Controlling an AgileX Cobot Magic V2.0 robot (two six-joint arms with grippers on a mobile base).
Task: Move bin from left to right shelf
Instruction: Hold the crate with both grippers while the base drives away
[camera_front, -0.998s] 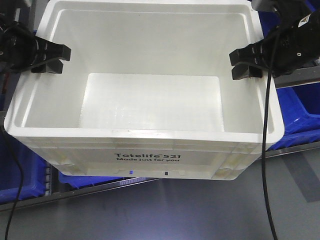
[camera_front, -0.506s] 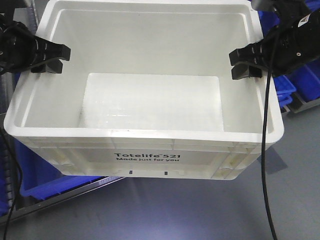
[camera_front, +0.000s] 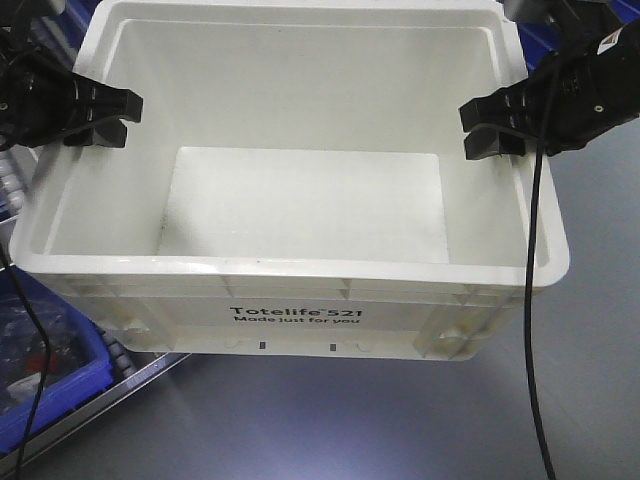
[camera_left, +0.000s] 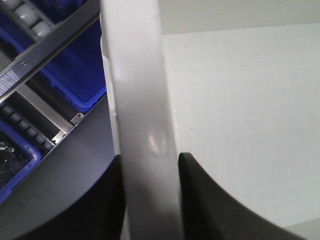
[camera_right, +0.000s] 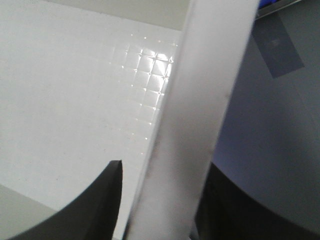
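A large white empty bin (camera_front: 300, 210) marked "Totelife 521" fills the front view, held in the air over the grey floor. My left gripper (camera_front: 92, 118) is shut on the bin's left wall; in the left wrist view its rim (camera_left: 142, 115) runs between the two dark fingers (camera_left: 200, 195). My right gripper (camera_front: 492, 128) is shut on the bin's right wall; in the right wrist view the rim (camera_right: 195, 120) passes between the dark fingers (camera_right: 100, 200).
A blue bin (camera_front: 45, 370) on a metal roller rail (camera_front: 110, 385) sits at the lower left. More blue bins (camera_left: 70, 65) and rollers show in the left wrist view. Grey floor (camera_front: 400, 420) lies below and to the right. Black cables (camera_front: 532, 330) hang from the arms.
The bin stays fixed between both grippers while the background slides left: the blue bins and rails at the right and under the bin have gone, replaced by grey floor.
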